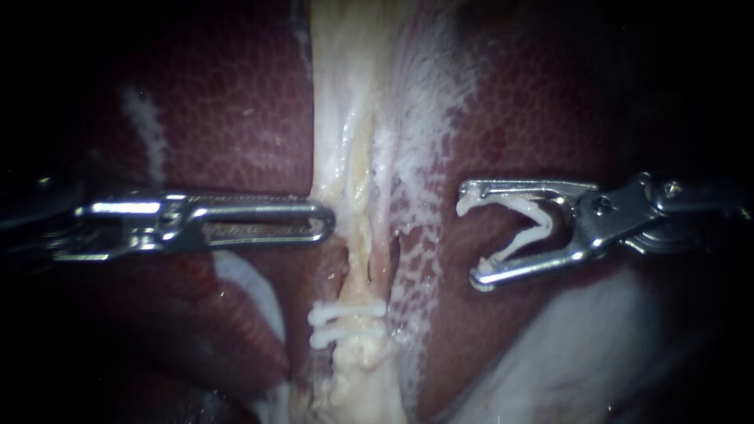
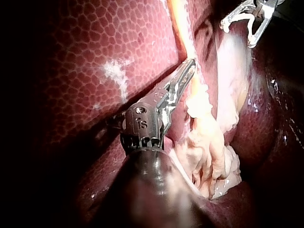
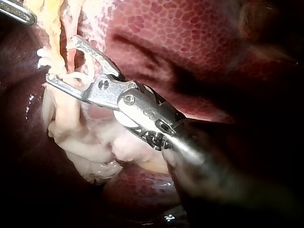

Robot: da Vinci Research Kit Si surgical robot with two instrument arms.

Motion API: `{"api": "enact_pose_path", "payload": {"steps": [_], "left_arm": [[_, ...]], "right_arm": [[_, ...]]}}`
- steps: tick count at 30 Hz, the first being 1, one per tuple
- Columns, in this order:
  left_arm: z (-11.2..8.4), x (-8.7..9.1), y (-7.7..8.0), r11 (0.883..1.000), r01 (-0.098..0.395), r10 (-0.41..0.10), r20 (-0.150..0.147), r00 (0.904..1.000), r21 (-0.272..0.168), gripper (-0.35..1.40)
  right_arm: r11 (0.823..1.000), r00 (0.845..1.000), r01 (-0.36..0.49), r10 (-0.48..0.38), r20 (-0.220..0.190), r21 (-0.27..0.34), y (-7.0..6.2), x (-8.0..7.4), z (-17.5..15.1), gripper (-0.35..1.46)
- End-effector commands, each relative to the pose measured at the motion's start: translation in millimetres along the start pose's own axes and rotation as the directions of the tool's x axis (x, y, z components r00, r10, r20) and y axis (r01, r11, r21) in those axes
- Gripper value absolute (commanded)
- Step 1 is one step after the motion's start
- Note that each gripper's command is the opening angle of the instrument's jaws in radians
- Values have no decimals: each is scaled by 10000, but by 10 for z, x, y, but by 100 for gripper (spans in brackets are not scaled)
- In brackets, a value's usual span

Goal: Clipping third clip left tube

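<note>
1. The left instrument (image 1: 316,224) comes in level across the dark red liver (image 1: 236,102). Its slim claw is closed flat, and its tip grips the edge of the pale tissue band, with a bit of it visible between the two halves.
2. The tube (image 1: 360,235) runs down the middle of that band, just past the left claw's tip.
3. Lower on the tube, two white clips (image 1: 349,314) sit across it, one just under the other.
4. The right instrument (image 1: 471,237) stands on the other side of the band. Its claw is spread wide and cradles a white V-shaped clip (image 1: 542,224), with one leg lying along each half.
5. This loaded clip opens toward the tube but is clear of it, level with the left claw and above the two placed clips.
</note>
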Motion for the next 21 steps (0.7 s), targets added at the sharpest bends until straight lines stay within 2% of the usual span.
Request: {"api": "enact_pose_path", "payload": {"steps": [1, 9, 15, 18, 21], "left_arm": [[0, 0, 0, 10000, 0, 0, 0, 10000, -1, -35], [-6, -7, -3, 10000, 41, -41, -20, 10000, 36, -35], [-24, -32, -12, 9997, 180, -179, -29, 9998, 176, -35], [-36, -44, -17, 9994, 310, -311, 91, 9995, 153, -35], [-45, -52, -21, 9996, 240, -243, 209, 9995, 146, -35]], "right_arm": [[10000, 10000, 0, 0, 0, 2, 0, 0, 0, 60], [10000, 10000, 34, -34, 9, -30, 0, -5, 6, 60], [9999, 10000, -78, 78, -5, 118, -3, -31, 36, 60], [9997, 9998, -196, 196, -6, 157, -3, -48, 58, 60], [9993, 9996, -298, 298, -11, 244, -1, -58, 75, 60]]}}
